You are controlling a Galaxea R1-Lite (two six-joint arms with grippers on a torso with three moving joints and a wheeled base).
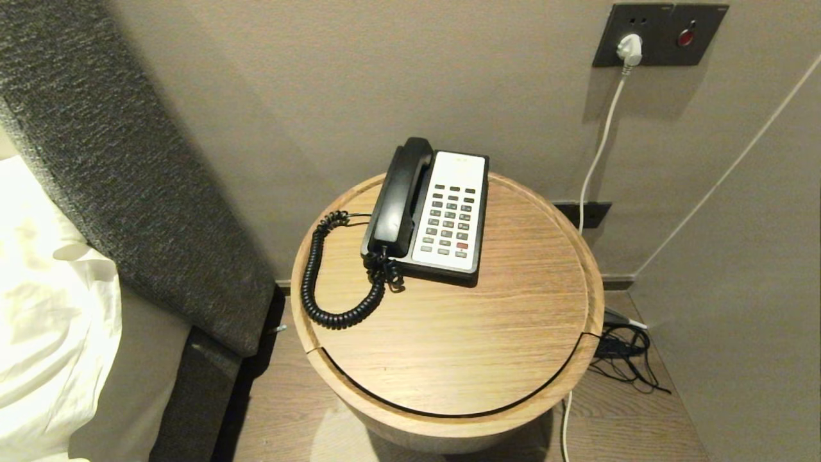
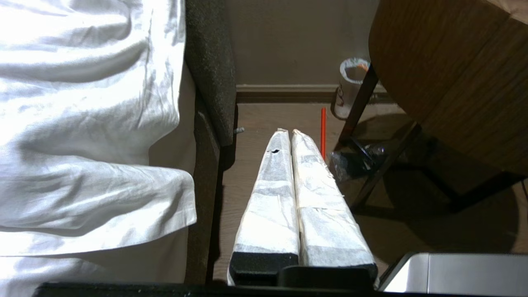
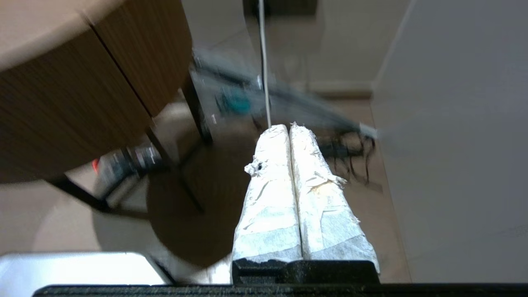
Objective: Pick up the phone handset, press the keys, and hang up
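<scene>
The black phone handset lies in its cradle on the left side of the phone base, whose white panel carries the keys. A black coiled cord loops from the handset's near end over the round wooden table. Neither arm shows in the head view. My left gripper hangs low beside the bed, its white-wrapped fingers pressed together and empty. My right gripper hangs low beside the table's right side, its fingers also shut with nothing between them.
A bed with white sheets and a grey headboard stands left of the table. A wall socket with a white plug and loose cables lie to the right. Under the table are dark legs and a clear plastic bag.
</scene>
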